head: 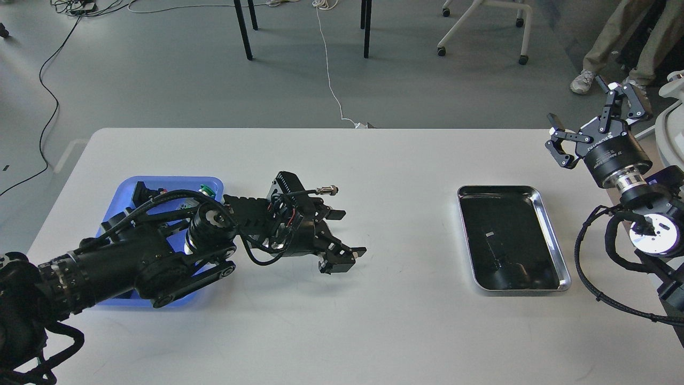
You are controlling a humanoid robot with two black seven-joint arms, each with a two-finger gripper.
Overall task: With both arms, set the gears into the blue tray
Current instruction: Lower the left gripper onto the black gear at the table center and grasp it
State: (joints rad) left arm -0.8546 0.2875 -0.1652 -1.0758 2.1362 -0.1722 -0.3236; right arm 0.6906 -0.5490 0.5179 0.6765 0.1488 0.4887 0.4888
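My left gripper (348, 234) is low over the middle of the white table, just right of the blue tray (160, 183). Its fingers stand apart, so it is open, and I see nothing between them. No gears show in this view; the left arm and gripper body cover the table spot beneath them and most of the tray's inside. My right gripper (590, 120) hangs open above the table's far right corner, well away from both trays.
A shiny silver tray (521, 290) with a dark inside lies at the right. A green push-button (207, 188) peeks out at the blue tray's far corner. A person's legs (614, 37) and chair legs stand on the floor beyond the table.
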